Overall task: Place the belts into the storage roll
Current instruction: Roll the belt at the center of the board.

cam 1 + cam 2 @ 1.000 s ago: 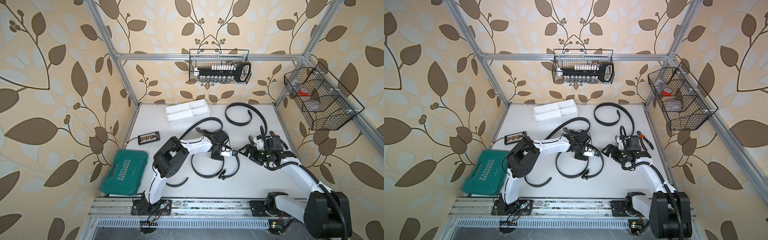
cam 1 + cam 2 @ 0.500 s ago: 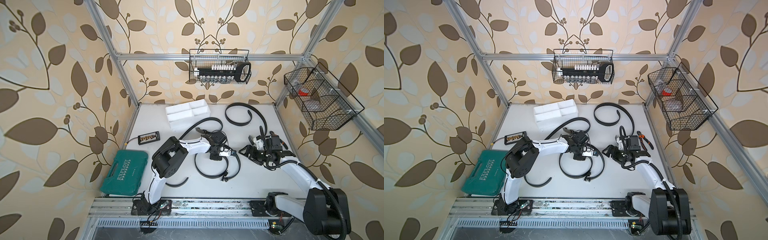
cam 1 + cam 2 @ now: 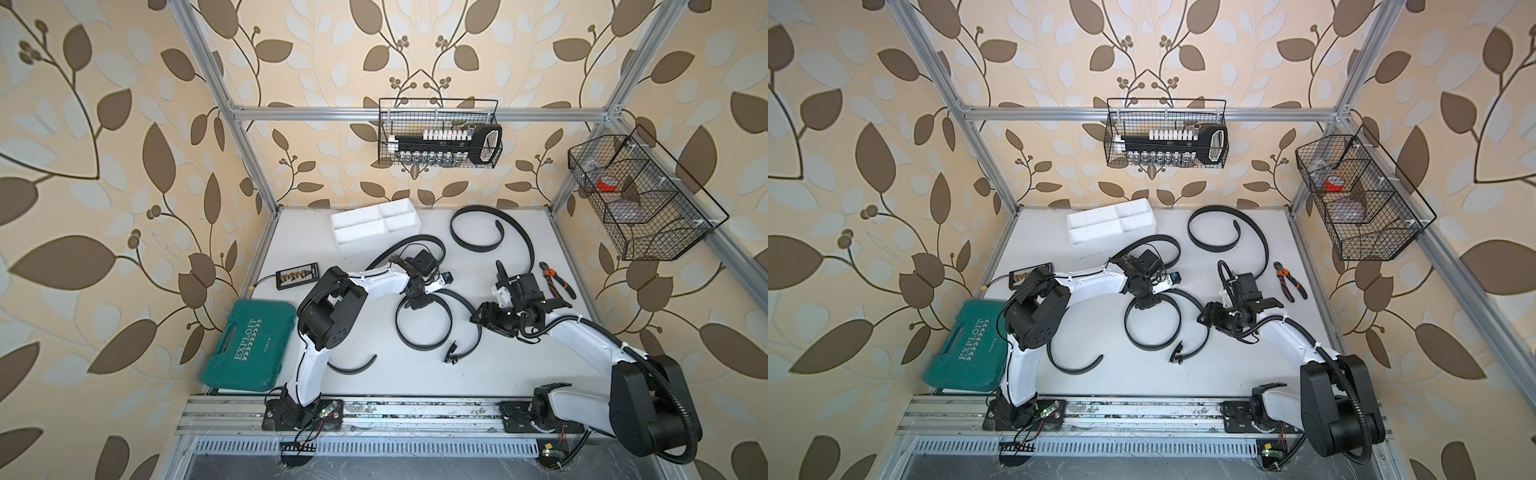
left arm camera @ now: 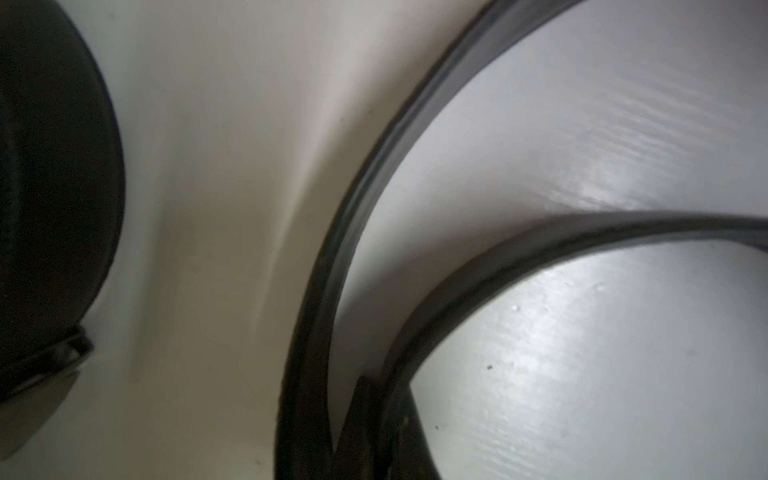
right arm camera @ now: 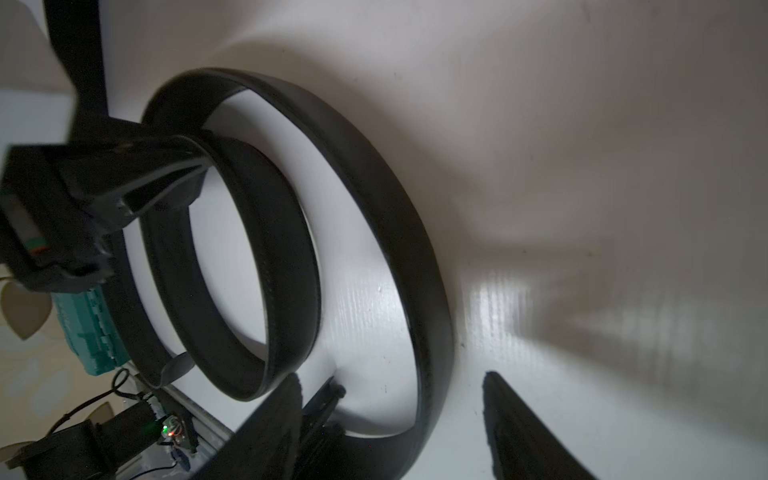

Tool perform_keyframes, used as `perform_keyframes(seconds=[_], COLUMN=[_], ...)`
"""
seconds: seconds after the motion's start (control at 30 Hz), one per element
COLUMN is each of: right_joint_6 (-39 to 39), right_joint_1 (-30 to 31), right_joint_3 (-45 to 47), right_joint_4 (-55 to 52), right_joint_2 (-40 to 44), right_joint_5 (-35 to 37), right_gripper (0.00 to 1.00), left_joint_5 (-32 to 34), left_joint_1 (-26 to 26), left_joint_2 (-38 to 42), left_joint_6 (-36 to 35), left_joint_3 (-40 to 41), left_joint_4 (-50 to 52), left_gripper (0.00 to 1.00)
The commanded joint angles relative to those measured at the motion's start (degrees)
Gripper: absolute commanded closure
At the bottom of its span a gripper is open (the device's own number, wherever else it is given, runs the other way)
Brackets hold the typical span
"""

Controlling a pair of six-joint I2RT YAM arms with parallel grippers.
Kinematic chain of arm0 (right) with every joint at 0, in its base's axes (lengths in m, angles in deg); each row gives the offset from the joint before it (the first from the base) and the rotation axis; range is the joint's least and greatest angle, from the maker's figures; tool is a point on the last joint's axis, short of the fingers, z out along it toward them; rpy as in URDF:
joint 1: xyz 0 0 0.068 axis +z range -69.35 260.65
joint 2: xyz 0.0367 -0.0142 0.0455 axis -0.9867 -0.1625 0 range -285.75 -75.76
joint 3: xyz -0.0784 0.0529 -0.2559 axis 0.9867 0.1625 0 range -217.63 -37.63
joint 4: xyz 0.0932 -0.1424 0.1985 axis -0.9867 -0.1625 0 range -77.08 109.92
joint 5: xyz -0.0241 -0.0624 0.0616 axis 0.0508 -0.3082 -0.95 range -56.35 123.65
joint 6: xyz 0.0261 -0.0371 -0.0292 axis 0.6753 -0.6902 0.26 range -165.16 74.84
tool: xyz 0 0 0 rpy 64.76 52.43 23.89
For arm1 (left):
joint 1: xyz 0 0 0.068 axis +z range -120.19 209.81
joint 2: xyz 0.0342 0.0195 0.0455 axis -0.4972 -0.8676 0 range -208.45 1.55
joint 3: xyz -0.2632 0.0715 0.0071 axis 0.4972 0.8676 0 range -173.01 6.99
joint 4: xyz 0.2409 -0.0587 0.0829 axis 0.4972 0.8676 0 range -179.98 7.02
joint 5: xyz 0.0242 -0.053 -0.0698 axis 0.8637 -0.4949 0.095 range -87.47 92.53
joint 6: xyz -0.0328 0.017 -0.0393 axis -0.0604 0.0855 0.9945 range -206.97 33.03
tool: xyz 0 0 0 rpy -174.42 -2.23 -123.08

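Observation:
The white storage roll lies at the back of the table, with nothing in the compartments that show. One belt is coiled mid-table, its buckle at the front. My left gripper is shut on the coil's inner strand. My right gripper is open, its fingers straddling the outer strand without touching it. A second belt curls at the back right. A third belt arcs behind the left arm.
A green tool case sits at the front left, a small bit holder behind it. Orange-handled pliers lie near the right edge. Black wire baskets hang on the back wall and the right wall.
My left gripper has shut on the coiled belt and dragged the coil slightly back. My right gripper's jaws have narrowed around the outer strand.

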Motion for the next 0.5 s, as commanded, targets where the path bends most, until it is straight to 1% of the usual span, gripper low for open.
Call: perform_keyframes(seconds=[0.0,0.03,0.1,0.17,0.23,0.3,0.37,0.47], right_joint_6=[-0.51,-0.76,-1.77,-3.55,-5.78,-6.95,-7.27,-5.94], right_joint_1=[1.87,2.33,2.64,2.59,1.91,0.20,-0.72,0.03], right_joint_3=[-2.42,-2.97,-4.24,-5.94,-9.04,-11.50,-13.17,-12.38], right_joint_4=[-1.72,-1.76,-2.09,-2.24,-3.46,-3.78,-4.15,-4.53], right_joint_2=[-2.20,-3.27,-5.63,-7.98,-11.17,-13.75,-15.74,-14.93], right_joint_5=[6.14,6.52,7.28,8.77,11.96,11.84,10.74,7.87], right_gripper=[0.46,0.52,0.68,0.76,0.85,0.92,1.00,1.00], left_joint_5=[6.21,7.06,8.83,12.45,17.21,17.32,15.63,12.01], left_joint_1=[-0.19,-0.19,-0.20,-0.19,-0.15,0.10,0.24,0.18], left_joint_2=[-2.43,-2.96,-3.82,-4.73,-6.24,-8.05,-9.96,-11.42], left_joint_6=[12.37,14.63,18.27,22.83,28.78,33.02,37.57,43.46], left_joint_3=[-0.80,-1.25,-2.17,-3.51,-6.90,-10.98,-15.77,-18.93], left_joint_4=[5.48,5.85,6.34,7.07,9.61,13.23,17.17,20.55], left_gripper=[1.00,1.00,1.00,1.00,1.00,1.00,1.00,1.00])
